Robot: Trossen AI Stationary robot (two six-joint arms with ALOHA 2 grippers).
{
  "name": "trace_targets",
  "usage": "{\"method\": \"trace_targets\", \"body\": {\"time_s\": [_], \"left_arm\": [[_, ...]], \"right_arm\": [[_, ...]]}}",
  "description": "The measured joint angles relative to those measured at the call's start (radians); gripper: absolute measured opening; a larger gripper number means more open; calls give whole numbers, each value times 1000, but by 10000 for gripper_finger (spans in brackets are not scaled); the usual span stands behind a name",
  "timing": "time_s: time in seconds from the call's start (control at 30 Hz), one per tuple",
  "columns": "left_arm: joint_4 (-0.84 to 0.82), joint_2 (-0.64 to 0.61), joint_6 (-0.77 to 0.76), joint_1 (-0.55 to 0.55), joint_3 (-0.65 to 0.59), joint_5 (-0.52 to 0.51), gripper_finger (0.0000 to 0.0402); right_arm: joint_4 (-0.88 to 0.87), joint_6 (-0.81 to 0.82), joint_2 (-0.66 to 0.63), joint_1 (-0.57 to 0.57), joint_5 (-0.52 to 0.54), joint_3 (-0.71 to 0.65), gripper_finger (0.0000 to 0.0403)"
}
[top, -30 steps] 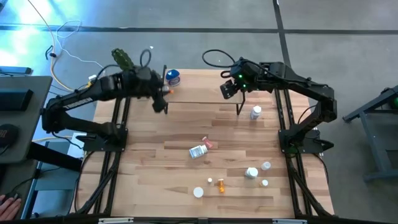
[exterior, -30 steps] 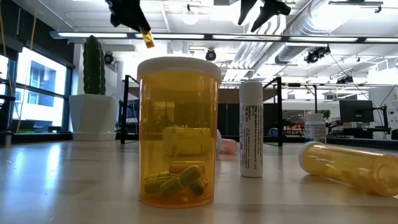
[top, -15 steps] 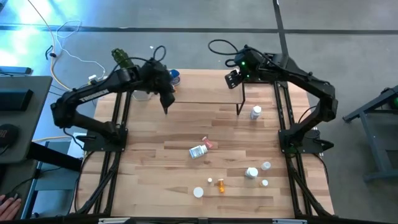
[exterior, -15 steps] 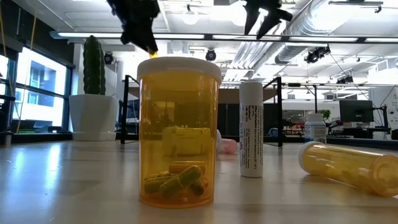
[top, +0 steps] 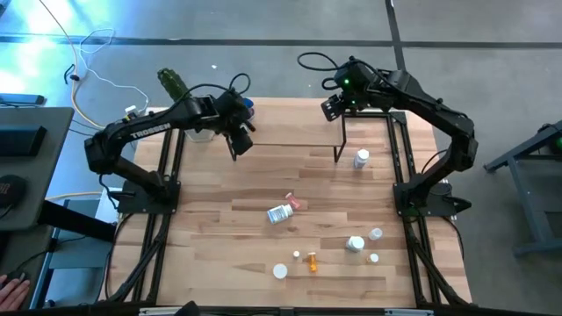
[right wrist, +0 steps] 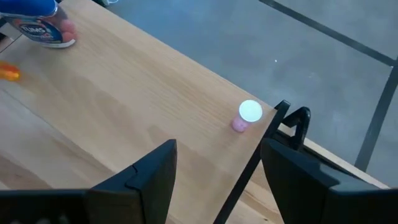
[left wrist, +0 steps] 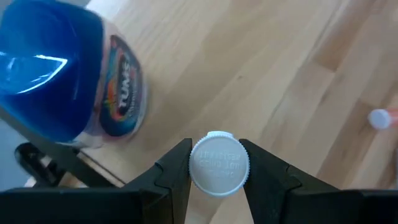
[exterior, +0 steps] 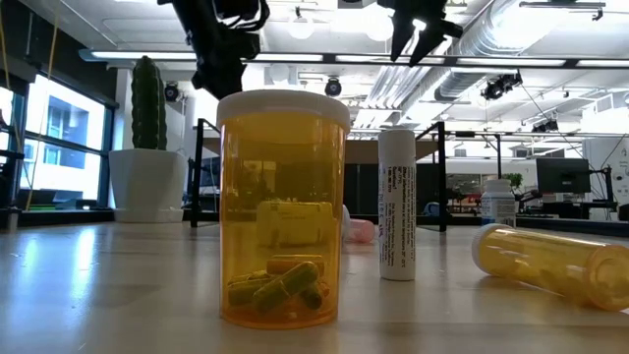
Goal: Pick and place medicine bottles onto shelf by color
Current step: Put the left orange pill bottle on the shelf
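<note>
Your shelf [top: 290,123] runs along the far edge of the table [top: 263,254], directly beneath both grippers.

Left gripper [left wrist: 218,180] hangs over the shelf's left part, fingers nearly shut and pinching a small white-capped bottle [left wrist: 218,163] by its sides, cap toward the wrist camera. Held upright like that, it should go down standing.

Just beside that gripper, on the shelf, stands the blue-capped bottle [left wrist: 59,74], label toward the carried one. It looks as if you are keeping clear of it to start a separate colour spot.

Right gripper [right wrist: 217,162] hovers over the shelf's right end, jaws wide apart, nothing in them. A pink bottle with white cap [right wrist: 247,115] stands near it by the shelf edge.

Remaining bottles sit well away on the table, among them the big amber one [exterior: 283,206].
</note>
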Motion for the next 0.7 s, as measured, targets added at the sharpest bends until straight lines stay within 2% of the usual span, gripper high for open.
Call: {"method": "trace_targets", "body": {"time_s": [0.5,0.7], "left_arm": [[-28,17,1,13,1,-7,117],[-34,19,11,13,0,-7,148]], "right_arm": [[0,-18,0,0,0,0,224],[-2,-35,0,0,-45,0,224]]}}
